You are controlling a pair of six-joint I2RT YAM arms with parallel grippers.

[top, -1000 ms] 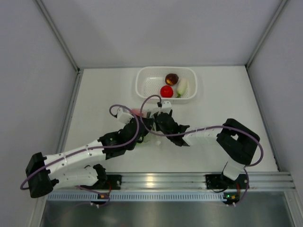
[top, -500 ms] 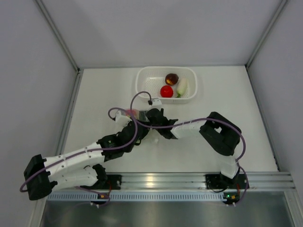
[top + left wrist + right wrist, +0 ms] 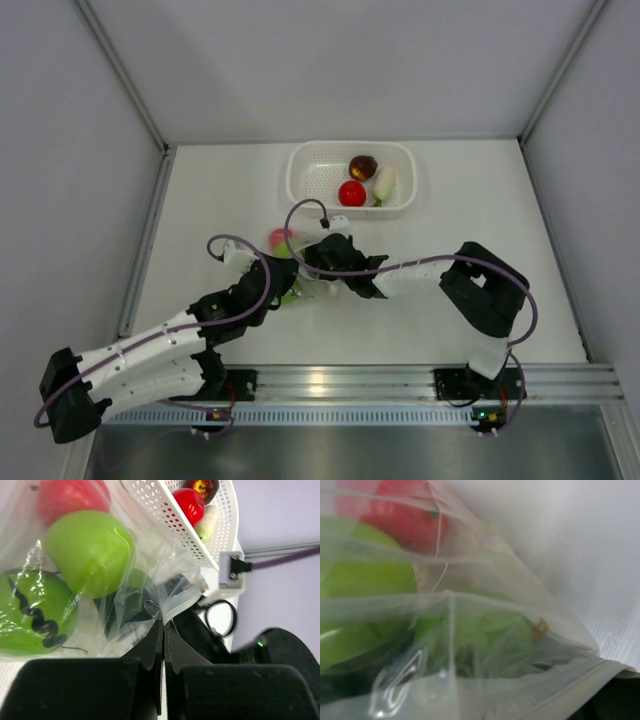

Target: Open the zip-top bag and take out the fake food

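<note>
The zip-top bag [image 3: 297, 272] hangs stretched between my two grippers at the table's middle. It holds fake food: two green balls [image 3: 87, 550] and a red ball [image 3: 70, 497], which shows at its far-left end in the top view [image 3: 278, 238]. My left gripper [image 3: 283, 283] is shut on the bag's edge; in the left wrist view [image 3: 163, 622] its jaws are pinched on the film. My right gripper [image 3: 318, 258] is at the bag's right edge. The bag [image 3: 470, 630] fills the right wrist view, its zip strip along the bottom, hiding the fingers.
The white perforated basket [image 3: 296, 185] stands at the back middle, holding a red ball [image 3: 352, 193], a dark maroon piece [image 3: 363, 165] and a white elongated piece [image 3: 385, 182]. Its wall [image 3: 170, 525] is just beyond the bag. Grey walls enclose three sides.
My left arm has drawn back toward the lower left. My right gripper has barely moved sideways. The bag has shifted left and the red ball still shows.
</note>
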